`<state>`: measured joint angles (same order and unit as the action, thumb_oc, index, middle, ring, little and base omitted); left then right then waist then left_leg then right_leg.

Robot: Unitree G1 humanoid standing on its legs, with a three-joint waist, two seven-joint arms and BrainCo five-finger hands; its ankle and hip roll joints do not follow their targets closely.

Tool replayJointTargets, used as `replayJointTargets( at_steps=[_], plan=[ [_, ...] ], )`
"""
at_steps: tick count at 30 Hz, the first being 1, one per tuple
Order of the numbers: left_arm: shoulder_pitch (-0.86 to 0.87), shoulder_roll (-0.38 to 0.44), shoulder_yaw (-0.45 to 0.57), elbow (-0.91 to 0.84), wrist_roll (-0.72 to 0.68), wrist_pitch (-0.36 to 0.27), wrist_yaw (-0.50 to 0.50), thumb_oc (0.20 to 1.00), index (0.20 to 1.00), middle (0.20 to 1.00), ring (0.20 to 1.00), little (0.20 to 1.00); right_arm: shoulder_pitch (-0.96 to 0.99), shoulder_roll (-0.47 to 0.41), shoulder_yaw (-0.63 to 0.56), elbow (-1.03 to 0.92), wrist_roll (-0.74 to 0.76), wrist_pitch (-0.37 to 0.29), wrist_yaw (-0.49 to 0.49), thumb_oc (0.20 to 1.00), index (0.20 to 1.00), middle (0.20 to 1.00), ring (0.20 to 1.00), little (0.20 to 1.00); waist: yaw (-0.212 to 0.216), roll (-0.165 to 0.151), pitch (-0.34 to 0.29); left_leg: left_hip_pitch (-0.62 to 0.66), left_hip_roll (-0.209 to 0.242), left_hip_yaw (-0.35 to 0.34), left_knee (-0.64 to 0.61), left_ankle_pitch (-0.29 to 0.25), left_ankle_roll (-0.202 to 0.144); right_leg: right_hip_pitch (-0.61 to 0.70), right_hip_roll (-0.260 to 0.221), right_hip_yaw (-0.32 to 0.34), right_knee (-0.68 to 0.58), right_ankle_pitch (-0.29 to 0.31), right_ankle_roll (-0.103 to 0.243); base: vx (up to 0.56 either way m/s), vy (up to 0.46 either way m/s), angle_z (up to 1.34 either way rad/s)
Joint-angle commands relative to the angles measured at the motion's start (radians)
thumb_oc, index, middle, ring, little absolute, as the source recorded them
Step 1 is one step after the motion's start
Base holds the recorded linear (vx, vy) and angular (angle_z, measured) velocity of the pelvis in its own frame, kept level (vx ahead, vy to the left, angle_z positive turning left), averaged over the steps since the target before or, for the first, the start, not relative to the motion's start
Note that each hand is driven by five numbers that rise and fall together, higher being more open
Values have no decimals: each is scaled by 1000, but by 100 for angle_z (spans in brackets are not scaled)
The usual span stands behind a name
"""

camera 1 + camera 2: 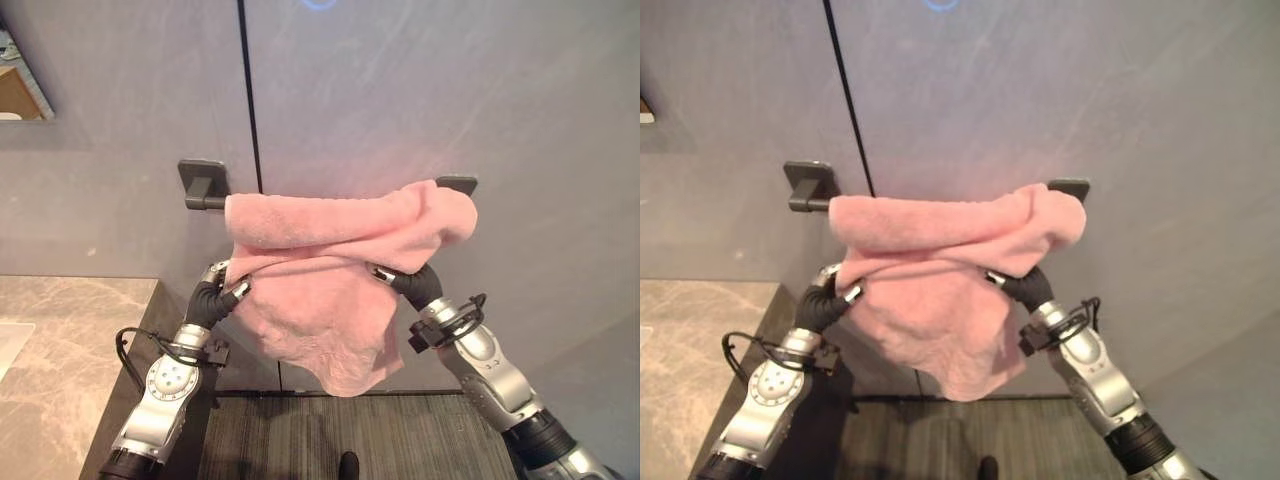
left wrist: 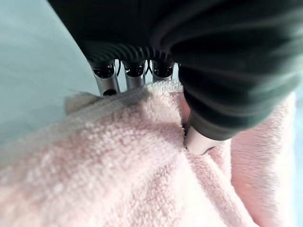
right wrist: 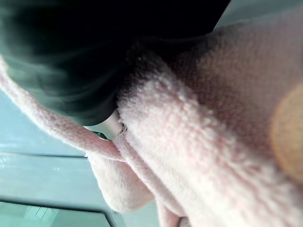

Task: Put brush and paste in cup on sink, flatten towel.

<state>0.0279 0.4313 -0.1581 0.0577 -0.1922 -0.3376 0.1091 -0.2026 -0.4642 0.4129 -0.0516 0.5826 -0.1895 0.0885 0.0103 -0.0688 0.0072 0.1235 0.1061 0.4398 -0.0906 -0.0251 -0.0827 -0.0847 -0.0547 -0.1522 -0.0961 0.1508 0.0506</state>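
Note:
A pink towel [image 1: 330, 290] hangs bunched and uneven over a dark wall bar [image 1: 203, 185], its top rolled thick toward the right end. My left hand [image 1: 222, 290] is at the towel's left edge below the bar. In the left wrist view its fingers [image 2: 108, 78] pass behind the cloth and the thumb [image 2: 201, 142] presses the front, pinching it. My right hand's fingertips are tucked under the fold at the right side. Its thumb [image 3: 110, 125] pins a taut strip of towel [image 3: 199, 123], and only the fingertips are hidden in cloth.
A grey panelled wall is close ahead, with the bar's right bracket [image 1: 457, 183] beside the towel's roll. A marble counter [image 1: 60, 340] with a white sink edge [image 1: 8, 345] lies at the lower left. A dark ribbed floor mat [image 1: 350, 430] is below the towel.

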Motion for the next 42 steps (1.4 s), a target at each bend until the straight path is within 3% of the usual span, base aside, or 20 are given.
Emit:
replayJointTargets(
  at_steps=[1, 2, 5, 11, 12, 15, 19, 23, 25, 30, 31, 32, 33, 34, 35, 36, 42],
  plan=[
    [-85, 25, -59, 125, 26, -4, 54, 200, 200, 200, 200, 200, -86, 40, -26, 137, -21, -27, -76, 200, 200, 200, 200, 200, 4, 7, 8, -82, -11, -33, 7, 100, 8, 142, -74, -32, 67, -132, 95, 6, 3, 12],
    [-123, 24, -94, 139, 6, -8, 50, 200, 200, 200, 200, 200, -103, 78, 0, 210, -9, -26, -97, 200, 200, 200, 200, 200, 7, 8, 10, -81, -11, -37, 7, 100, 8, 147, -73, -36, 70, -136, 92, 11, 5, 15],
    [-123, 7, -98, 88, -113, -19, 3, 200, 200, 200, 200, 200, -111, 53, 5, 116, 4, -34, -63, 200, 200, 200, 200, 200, 3, 8, 12, -80, -11, -38, 8, 99, 8, 149, -73, -36, 70, -137, 93, 9, 4, 6],
    [-118, 32, -66, -37, -91, -34, 11, 200, 200, 200, 200, 200, -83, 8, -84, -37, 3, -76, -83, 200, 200, 200, 200, 200, -5, 8, 6, -76, -15, -31, 7, 93, 12, 147, -79, -33, 66, -134, 98, 5, 2, 0],
    [-120, 36, -55, -99, -100, -43, 5, 200, 200, 200, 200, 200, -58, 32, -108, -76, 127, -91, -64, 200, 200, 200, 200, 200, -10, 9, 8, -70, -16, -31, 8, 87, 13, 150, -81, -33, 70, -139, 99, 0, 0, 0],
    [-110, 36, -42, -133, -96, -37, 15, 200, 200, 200, 200, 200, -21, 59, -104, -96, 261, -89, -37, 200, 200, 200, 200, 200, -10, 8, 4, -72, -14, -29, 5, 90, 12, 146, -80, -33, 69, -137, 97, 0, 0, 0],
    [-93, 33, -23, -157, -88, -38, 24, 200, 200, 200, 200, 200, -5, 21, -127, -160, 263, -84, -28, 200, 200, 200, 200, 200, -16, 8, 1, -65, -17, -23, 5, 85, 13, 146, -81, -30, 68, -136, 97, 0, 0, 0],
    [-81, 23, -26, -122, -100, -31, 21, 200, 200, 200, 200, 200, -9, 11, -132, -147, 218, -75, -39, 200, 200, 200, 200, 200, -18, 10, 1, -62, -18, -20, 7, 81, 15, 148, -82, -27, 69, -136, 98, 0, 0, 0],
    [-95, -64, -117, 154, -263, 51, -13, 200, 200, 200, 200, 200, -53, 46, -72, 51, 165, -18, -111, 200, 200, 200, 200, 200, -24, 17, 1, -53, -20, -14, 12, 78, 18, 152, -85, -24, 74, -136, 97, 0, 0, 0],
    [-170, -62, -167, 216, -235, 59, 1, 200, 200, 200, 200, 200, -141, 97, -36, 182, 185, -9, -154, 200, 200, 200, 200, 200, -23, 22, 0, -53, -19, -11, 15, 77, 17, 151, -83, -20, 73, -133, 93, -7, 2, -8],
    [-170, -65, -169, 214, -233, 58, 2, 200, 200, 200, 200, 200, -143, 100, -33, 174, 189, -8, -147, 313, 313, 313, 313, 313, -23, 22, 1, -53, -19, -11, 16, 76, 18, 150, -83, -19, 73, -132, 93, 0, 0, 0],
    [-168, -68, -169, 216, -234, 59, 1, 200, 200, 200, 200, 200, -138, 101, -29, 165, 187, -7, -142, 1000, 1000, 1000, 1000, 1000, -22, 21, 0, -54, -20, -11, 15, 76, 18, 149, -83, -18, 73, -132, 93, 0, 0, 0],
    [-168, -70, -166, 218, -232, 60, 4, 200, 200, 200, 200, 200, -134, 100, -28, 161, 178, -4, -144, 1000, 1000, 1000, 1000, 1000, -22, 21, 0, -54, -19, -11, 15, 76, 19, 149, -83, -19, 72, -132, 93, 0, 0, 0],
    [-167, -72, -165, 221, -232, 60, 5, 360, 360, 360, 360, 360, -131, 99, -30, 155, 174, -4, -144, 1000, 1000, 1000, 1000, 1000, -21, 21, 0, -55, -19, -10, 14, 76, 18, 149, -83, -19, 72, -131, 93, 0, 0, 0],
    [-168, -75, -164, 224, -237, 63, 8, 893, 893, 893, 893, 893, -130, 97, -31, 152, 167, -6, -143, 1000, 1000, 1000, 1000, 1000, -21, 21, 0, -55, -20, -10, 15, 77, 19, 149, -82, -20, 72, -131, 93, 0, 0, 0],
    [-168, -76, -163, 221, -245, 64, 2, 1000, 1000, 1000, 1000, 1000, -129, 95, -33, 149, 158, -5, -142, 1000, 1000, 1000, 1000, 1000, -21, 22, 0, -55, -20, -10, 14, 77, 19, 149, -82, -20, 71, -131, 93, 0, 0, 0],
    [-167, -82, -153, 216, -273, 62, -4, 1000, 1000, 1000, 1000, 1000, -111, 104, -49, 144, 155, -12, -147, 1000, 1000, 1000, 1000, 1000, -22, 23, 0, -54, -19, -13, 11, 77, 19, 151, -82, -25, 68, -130, 93, 0, 0, 0]
  ],
)
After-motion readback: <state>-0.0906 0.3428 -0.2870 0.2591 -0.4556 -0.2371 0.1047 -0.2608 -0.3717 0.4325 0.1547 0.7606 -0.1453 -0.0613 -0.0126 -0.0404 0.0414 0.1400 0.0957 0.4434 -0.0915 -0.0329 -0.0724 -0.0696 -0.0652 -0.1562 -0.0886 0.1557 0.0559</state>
